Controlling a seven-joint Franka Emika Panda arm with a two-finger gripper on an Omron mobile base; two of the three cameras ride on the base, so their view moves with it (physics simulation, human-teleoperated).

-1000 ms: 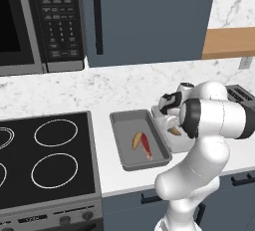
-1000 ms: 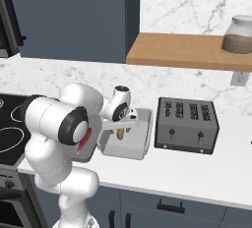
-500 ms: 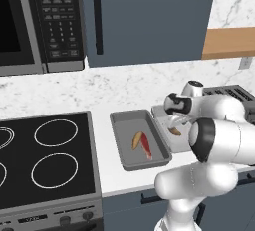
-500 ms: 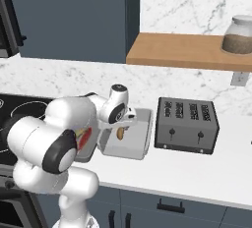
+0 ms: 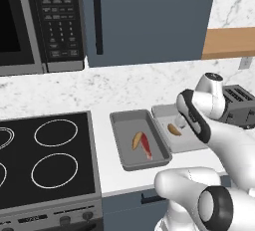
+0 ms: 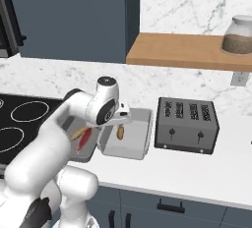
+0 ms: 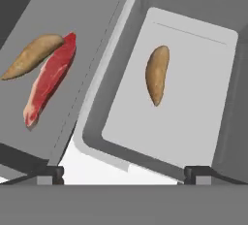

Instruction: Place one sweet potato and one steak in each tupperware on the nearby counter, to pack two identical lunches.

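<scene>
Two tupperware trays sit side by side on the white counter (image 6: 197, 170). A sweet potato (image 7: 31, 56) and a red steak (image 7: 51, 79) lie together in the darker tray (image 7: 82, 15). One sweet potato (image 7: 157, 73) lies alone in the lighter tray (image 7: 193, 98). My gripper (image 7: 125, 174) hangs open above the near rim of the lighter tray, with nothing between its fingers. From the base, the darker tray (image 5: 128, 124) is left of the lighter tray (image 5: 188, 141), and my gripper (image 6: 123, 120) hovers over the lighter tray (image 6: 134, 146).
A grey slotted toaster (image 6: 186, 124) stands right of the trays. The black stovetop (image 5: 45, 160) lies to their left, under a microwave (image 5: 30, 21). A wooden wall shelf (image 6: 182, 50) holds a jar (image 6: 238, 34). Blue-grey cabinets hang above the counter.
The jaws have spread wider and left the sweet potato lying in the lighter tray. The hand has drawn back from it and the arm's elbow has swung outward.
</scene>
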